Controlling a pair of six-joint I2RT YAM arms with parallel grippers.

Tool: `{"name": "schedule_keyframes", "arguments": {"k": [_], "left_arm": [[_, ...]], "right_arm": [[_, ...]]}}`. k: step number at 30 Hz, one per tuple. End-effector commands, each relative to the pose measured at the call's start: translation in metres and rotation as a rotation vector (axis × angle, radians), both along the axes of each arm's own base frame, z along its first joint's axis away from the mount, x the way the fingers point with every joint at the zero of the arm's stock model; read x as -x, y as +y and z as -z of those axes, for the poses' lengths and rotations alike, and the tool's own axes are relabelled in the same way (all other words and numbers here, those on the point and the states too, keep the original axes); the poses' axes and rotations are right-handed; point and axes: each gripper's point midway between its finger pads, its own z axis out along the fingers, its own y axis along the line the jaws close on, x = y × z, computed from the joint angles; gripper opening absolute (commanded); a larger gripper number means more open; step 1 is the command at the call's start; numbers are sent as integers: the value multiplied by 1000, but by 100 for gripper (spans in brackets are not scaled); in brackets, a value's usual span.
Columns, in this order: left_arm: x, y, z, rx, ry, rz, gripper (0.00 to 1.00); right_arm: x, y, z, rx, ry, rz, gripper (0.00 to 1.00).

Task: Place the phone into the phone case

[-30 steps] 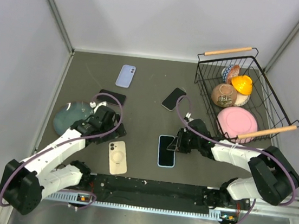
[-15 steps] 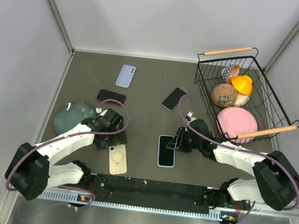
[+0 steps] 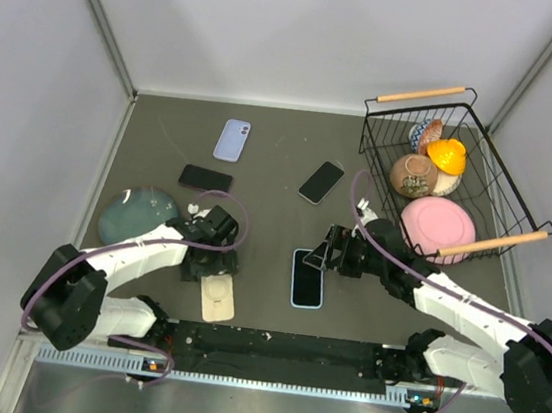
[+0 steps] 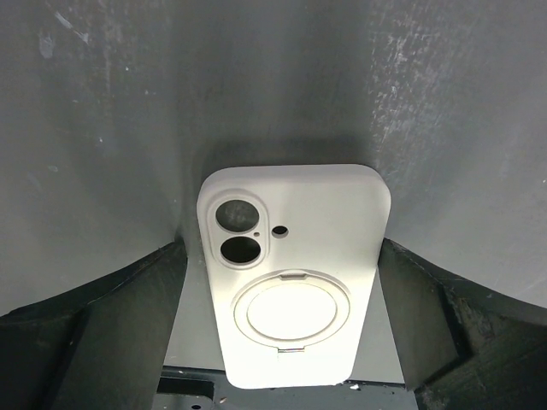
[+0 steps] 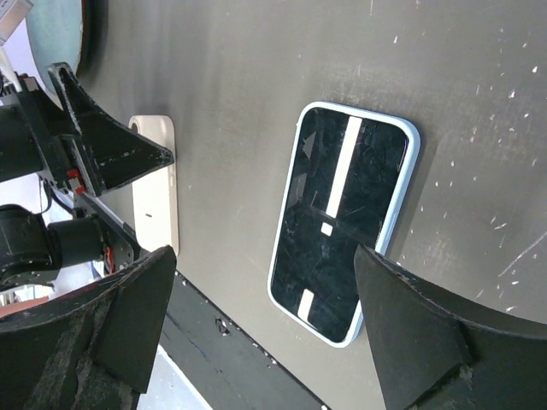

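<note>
A black-screened phone with a light blue rim around it [image 3: 307, 278] [image 5: 346, 218] lies flat, screen up, near the front edge. My right gripper [image 3: 323, 258] [image 5: 265, 252] hovers open just above and behind it, touching nothing. A cream phone case [image 3: 216, 300] [image 4: 291, 273] lies back up, showing its camera holes and ring. My left gripper [image 3: 211, 262] [image 4: 282, 249] is open, with one finger on each side of the case and a gap only between the left finger and the case's edge. The right wrist view also shows the cream case [image 5: 155, 184].
A teal plate [image 3: 132, 214] lies at the left. Further back are two bare black phones [image 3: 206, 178] [image 3: 321, 182] and a lavender case [image 3: 232, 140]. A wire basket [image 3: 517, 211] holding bowls and a pink plate stands at the right. Grey walls enclose the table.
My right gripper has opened wide beside the blue-rimmed phone and drawn back a little. The left gripper, still open, has travelled toward the front edge, coming down over the cream case.
</note>
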Motion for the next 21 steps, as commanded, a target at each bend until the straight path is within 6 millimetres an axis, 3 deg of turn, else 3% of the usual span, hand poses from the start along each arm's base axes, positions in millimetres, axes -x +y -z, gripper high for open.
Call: {"name": "schedule_keyframes", "arguments": {"k": [1,7,12,15,20,21], "left_arm": [[-1,1,5,-35,4,15,96],[4,-12,10,19,32,81,79],[1,-27,4,88,31,126,47],[-4,-36,-5,125,9,159,42],[-10,-69,-23,294,-6,234,33],[-11,-74,-26,322,-10,245,32]], "right_arm": [[-7,4,-28,-25,-79,-4,85],[-4,10,-38,-72,-94,-30,85],[3,20,-49,-138,-127,-76,85],[9,28,-58,-180,-149,-112,85],[24,39,-70,-288,-161,-175,85],[27,44,-80,-338,-178,-189,84]]}}
